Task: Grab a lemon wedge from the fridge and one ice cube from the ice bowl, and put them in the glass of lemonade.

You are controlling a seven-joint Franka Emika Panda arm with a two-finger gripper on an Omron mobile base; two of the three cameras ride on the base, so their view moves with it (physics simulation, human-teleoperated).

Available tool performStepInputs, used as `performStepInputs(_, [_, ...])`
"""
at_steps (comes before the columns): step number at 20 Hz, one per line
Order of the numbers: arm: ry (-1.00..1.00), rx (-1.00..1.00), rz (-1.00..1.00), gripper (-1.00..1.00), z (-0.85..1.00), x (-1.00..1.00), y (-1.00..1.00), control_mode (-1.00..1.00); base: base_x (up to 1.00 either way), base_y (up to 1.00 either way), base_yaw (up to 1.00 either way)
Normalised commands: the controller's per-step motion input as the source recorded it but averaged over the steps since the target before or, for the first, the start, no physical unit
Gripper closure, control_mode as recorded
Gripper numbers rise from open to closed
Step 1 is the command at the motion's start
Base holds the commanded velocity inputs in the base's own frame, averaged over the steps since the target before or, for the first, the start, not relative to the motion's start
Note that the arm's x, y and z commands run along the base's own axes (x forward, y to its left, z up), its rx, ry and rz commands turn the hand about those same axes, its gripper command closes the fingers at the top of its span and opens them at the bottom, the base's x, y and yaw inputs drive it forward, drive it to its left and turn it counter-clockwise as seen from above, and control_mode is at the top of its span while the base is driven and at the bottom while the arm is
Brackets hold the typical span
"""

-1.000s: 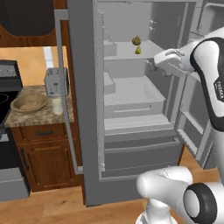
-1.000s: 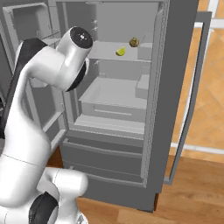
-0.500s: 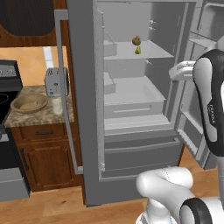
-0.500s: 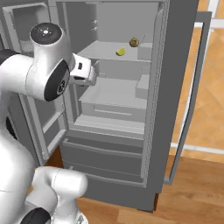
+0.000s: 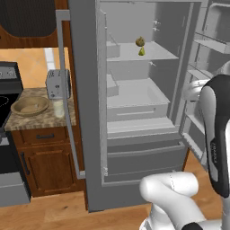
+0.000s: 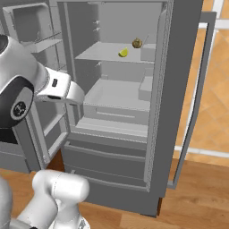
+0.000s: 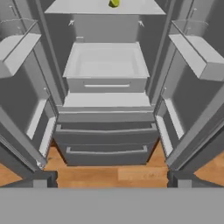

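fridge (image 5: 134, 112): both doors swung wide, grey shelves bare below
lemon wedge (image 6: 123, 53): upper shelf, just beside the brown lumpy item (image 6: 137, 43)
gripper (image 7: 109, 186): fingers spread, holding nothing
counter (image 5: 40, 119): ice bowl (image 5: 30, 105), toaster (image 5: 57, 84), glass of lemonade (image 5: 59, 108)
floor (image 6: 192, 201): wood planks

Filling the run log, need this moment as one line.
fridge: both doors open | lemon wedge: on upper shelf, untouched | gripper: open, empty, facing fridge interior | ice bowl: on counter
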Motion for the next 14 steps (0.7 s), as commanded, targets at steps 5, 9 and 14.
performStepInputs(5, [0.09,-0.03,0.00,-1.00,0.04,-0.97,0.16,-1.00,0.00,0.00,0.00])
performStepInputs(9, [-0.01,0.00,0.00,-1.00,0.01,-0.20,0.06,-1.00,0.00,0.00,0.00])
performStepInputs(14, [0.00,0.00,-0.01,-1.00,0.00,-0.01,0.02,-1.00,0.00,0.00,0.00])
